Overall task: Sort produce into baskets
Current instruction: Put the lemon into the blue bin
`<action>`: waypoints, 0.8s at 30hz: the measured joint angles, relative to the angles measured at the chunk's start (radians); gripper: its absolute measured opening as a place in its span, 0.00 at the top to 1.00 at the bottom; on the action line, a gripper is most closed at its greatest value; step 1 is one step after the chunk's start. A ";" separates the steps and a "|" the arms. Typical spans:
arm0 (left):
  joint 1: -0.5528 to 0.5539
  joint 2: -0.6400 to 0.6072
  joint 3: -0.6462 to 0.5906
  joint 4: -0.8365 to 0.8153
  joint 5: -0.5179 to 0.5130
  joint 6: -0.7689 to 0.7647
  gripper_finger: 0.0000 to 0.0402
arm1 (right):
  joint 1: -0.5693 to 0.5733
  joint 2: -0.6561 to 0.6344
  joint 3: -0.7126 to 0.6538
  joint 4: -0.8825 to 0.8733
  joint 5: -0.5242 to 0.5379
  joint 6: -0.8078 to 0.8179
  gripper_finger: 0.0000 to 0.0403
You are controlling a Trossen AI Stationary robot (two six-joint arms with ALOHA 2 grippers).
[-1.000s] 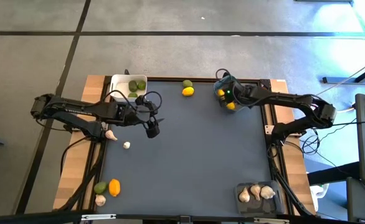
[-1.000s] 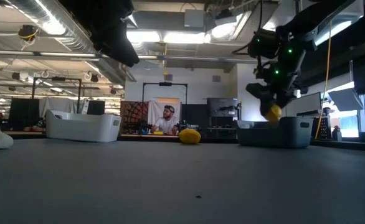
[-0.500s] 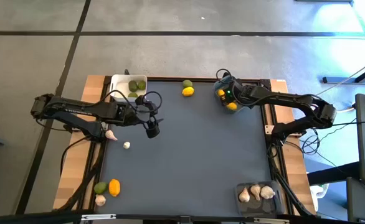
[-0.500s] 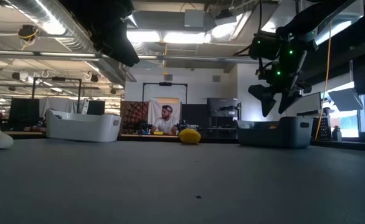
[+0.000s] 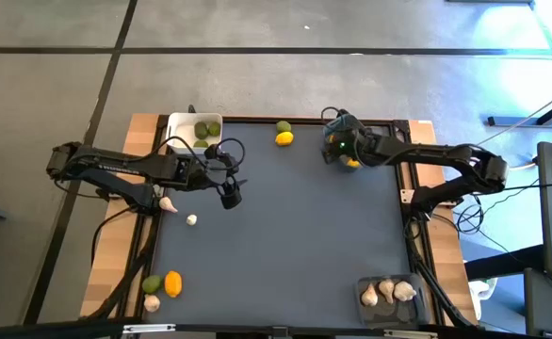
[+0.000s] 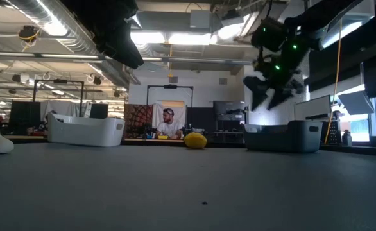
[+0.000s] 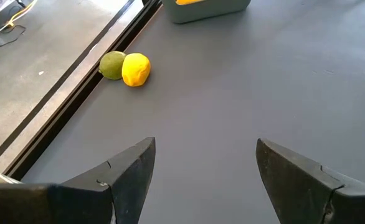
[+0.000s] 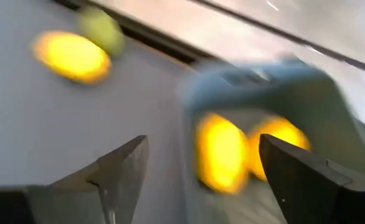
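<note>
high view shows the dark worktop; the blue-grey basket at its far right edge holds lemons; the white basket holds green fruit; the right pincer hangs wide and empty by the blue-grey basket; the left pincer waits wide; best to descend squarely on the loose lemon, clear of the lime touching it.

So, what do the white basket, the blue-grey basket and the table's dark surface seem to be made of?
White basket: probably plastic, smooth, opaque, with rounded moulded corners.
Blue-grey basket: likely plastic too, matte, with thick even walls.
Table surface: a dark matte mat, perhaps rubber or fabric, laid on a pale wooden-looking board.
</note>
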 joint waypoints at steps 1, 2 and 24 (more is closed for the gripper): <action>0.000 0.000 0.000 0.000 0.000 0.000 0.32 | 0.016 0.000 0.000 0.054 -0.021 -0.018 0.24; 0.000 0.000 0.000 0.000 0.000 0.000 0.32 | 0.032 0.003 0.000 0.109 -0.043 -0.039 0.24; 0.002 0.000 0.000 0.008 0.001 -0.112 0.32 | 0.094 0.378 0.159 0.488 -0.268 -0.471 0.24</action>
